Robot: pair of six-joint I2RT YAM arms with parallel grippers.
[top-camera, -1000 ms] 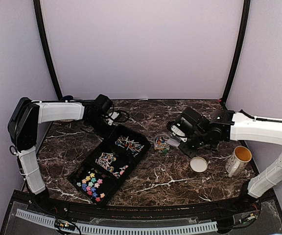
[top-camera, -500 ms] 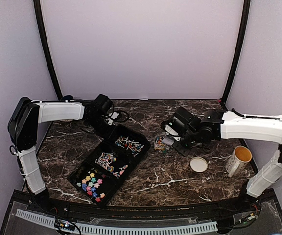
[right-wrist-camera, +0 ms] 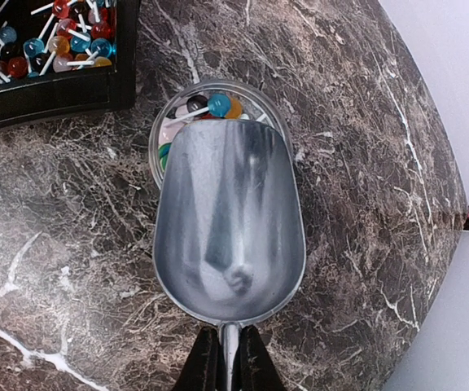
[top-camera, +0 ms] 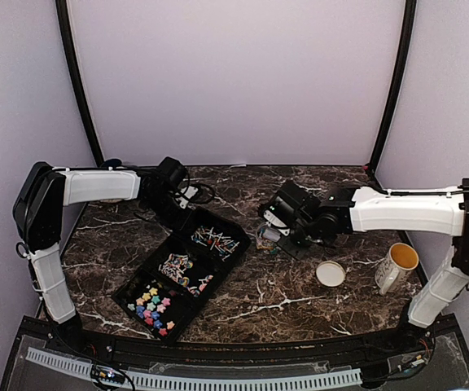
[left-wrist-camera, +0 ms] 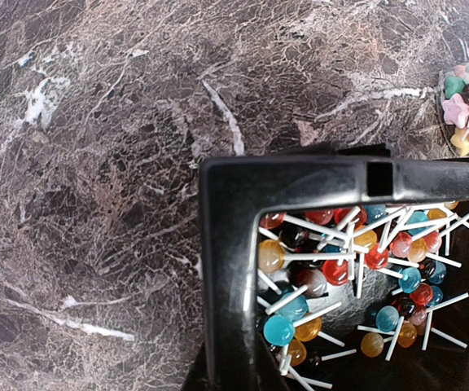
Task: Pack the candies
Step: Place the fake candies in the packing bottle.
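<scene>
Candies fill a black three-part tray (top-camera: 218, 218): lollipops (left-wrist-camera: 344, 269) at the far end, mixed sweets (top-camera: 181, 269) in the middle, bright star shapes (top-camera: 155, 307) at the near end. My left gripper (top-camera: 177, 204) is shut on the tray's far corner wall (left-wrist-camera: 230, 244), its fingertips barely showing at the bottom edge of the left wrist view. More candies (right-wrist-camera: 210, 106) lie in a clear round tub (top-camera: 268, 236). My right gripper (right-wrist-camera: 229, 358) is shut on the handle of an empty metal scoop (right-wrist-camera: 228, 220), whose front lip hangs over the tub.
A round tan lid (top-camera: 330, 274) lies right of the tub. A white mug with a yellow inside (top-camera: 397, 265) stands at the far right. Dark cables (top-camera: 195, 194) lie behind the tray near the left gripper.
My right arm has carried the scoop leftward, from beside the tub to over it. The left arm and the tray have not moved.
</scene>
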